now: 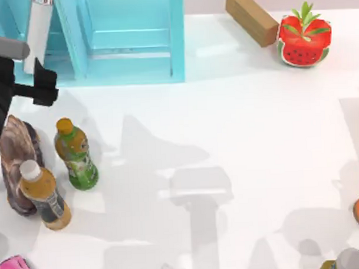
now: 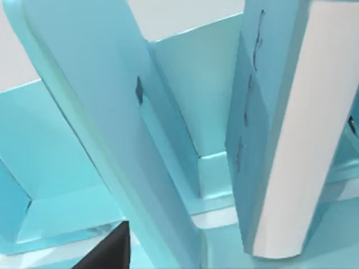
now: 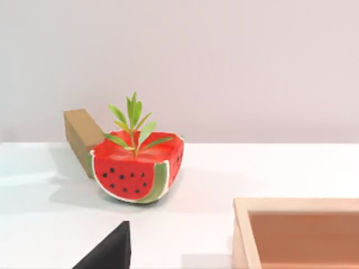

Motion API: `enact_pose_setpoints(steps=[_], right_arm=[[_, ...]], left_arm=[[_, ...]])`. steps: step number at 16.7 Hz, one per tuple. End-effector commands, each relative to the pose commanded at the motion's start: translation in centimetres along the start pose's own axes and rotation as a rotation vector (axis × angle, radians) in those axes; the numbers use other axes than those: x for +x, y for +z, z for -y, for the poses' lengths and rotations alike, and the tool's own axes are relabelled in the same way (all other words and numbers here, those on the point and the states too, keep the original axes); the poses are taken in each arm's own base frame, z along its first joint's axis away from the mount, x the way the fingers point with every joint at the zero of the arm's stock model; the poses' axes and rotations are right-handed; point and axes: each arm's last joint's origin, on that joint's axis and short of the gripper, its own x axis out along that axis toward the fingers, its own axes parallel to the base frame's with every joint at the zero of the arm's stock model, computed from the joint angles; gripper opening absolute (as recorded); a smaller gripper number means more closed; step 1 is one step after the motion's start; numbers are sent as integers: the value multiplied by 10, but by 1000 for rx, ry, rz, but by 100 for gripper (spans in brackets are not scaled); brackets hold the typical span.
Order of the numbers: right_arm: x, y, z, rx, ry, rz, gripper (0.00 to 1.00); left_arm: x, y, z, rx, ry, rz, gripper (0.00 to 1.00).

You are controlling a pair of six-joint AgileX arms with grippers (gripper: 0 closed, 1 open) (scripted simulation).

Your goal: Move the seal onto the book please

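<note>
Hovering at the far-left side of the bench, the left gripper [image 1: 43, 87] sits just in front of the light-blue shelf unit [image 1: 132, 39]; its wrist camera looks straight into the shelf's compartments, and whether its jaws are open or closed on anything I cannot tell. The book [image 2: 291, 140] stands tilted in the shelf's left part, teal cover to one side and white page edges facing out; in the top view it is the pale strip [image 1: 37, 33] leaning just behind the left gripper. Where the seal stands I cannot tell; a small dark speck at the book's upper end might be it, but it is too small to call.

The right gripper [image 3: 106, 252] idles toward the right side, facing the watermelon-shaped planter [image 3: 137, 171] and the brown block [image 3: 78, 134], with a wooden tray [image 3: 297, 232] near it; the state of its jaws I cannot tell either. Two bottles [image 1: 77, 156] and a brown shell-shaped thing [image 1: 18, 158] crowd the bench's left edge (worth minding on any sweep there).

As a judgement: the seal should be light and rigid; its glossy round knob is likely slippery, so the square black body is the surer place to pinch, across two flat faces, low enough not to tip it. A leaning book gives a poor landing surface, so placing would call for care.
</note>
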Motion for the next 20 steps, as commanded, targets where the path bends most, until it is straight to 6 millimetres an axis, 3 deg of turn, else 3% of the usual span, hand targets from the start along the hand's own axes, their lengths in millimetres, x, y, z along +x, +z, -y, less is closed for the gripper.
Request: enact_pose_setpoints(steps=[3, 7, 15, 20], right_arm=[[0, 0, 0, 0, 0, 0, 100], [0, 0, 0, 0, 0, 0, 100], [0, 0, 0, 0, 0, 0, 100], [0, 0, 0, 0, 0, 0, 100]], left_arm=[[32, -19, 17, 38, 1, -11, 100], [49, -31, 32, 59, -5, 0, 100], [53, -29, 24, 58, -3, -1, 100], [88, -20, 11, 59, -4, 2, 100]])
